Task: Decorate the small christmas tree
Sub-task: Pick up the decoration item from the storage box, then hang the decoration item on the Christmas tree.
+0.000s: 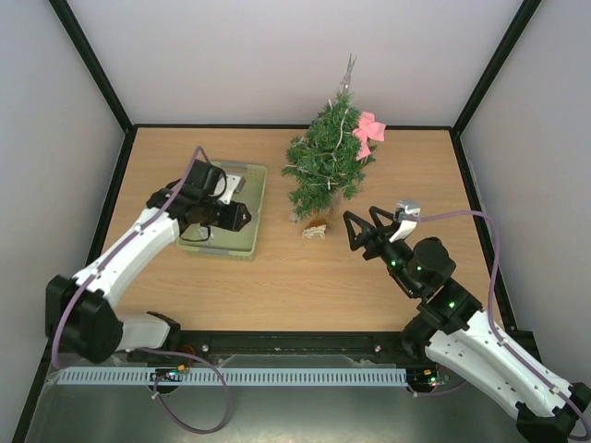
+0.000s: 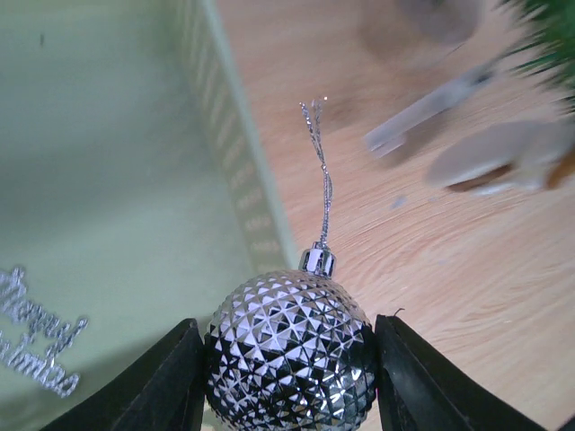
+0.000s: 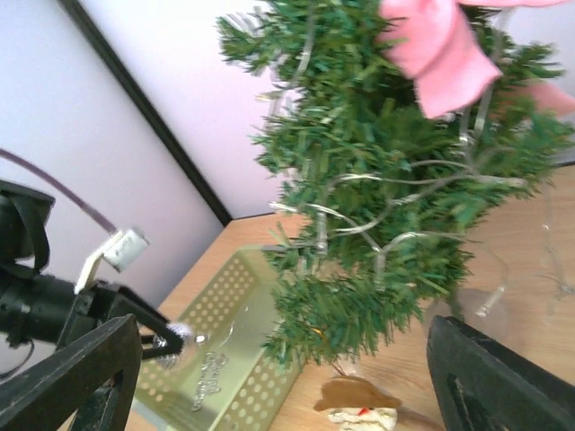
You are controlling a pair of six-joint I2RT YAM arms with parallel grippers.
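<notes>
At the far side of the wooden table stands the small christmas tree, bushy, conical and dark green, already carrying a pink fabric bow. I judge that more decorating is left. The left gripper, reaching over the pale green plastic basket, clamps a silver faceted ball ornament. The right gripper points at the tree, near it, with its fingers spread and holding nothing.

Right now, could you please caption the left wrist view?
A silver bauble clamped in the left hand, basket rim behind.

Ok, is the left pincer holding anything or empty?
Holding. The left pincer is shut on the silver bauble; both fingers press its sides in the left wrist view.
</notes>
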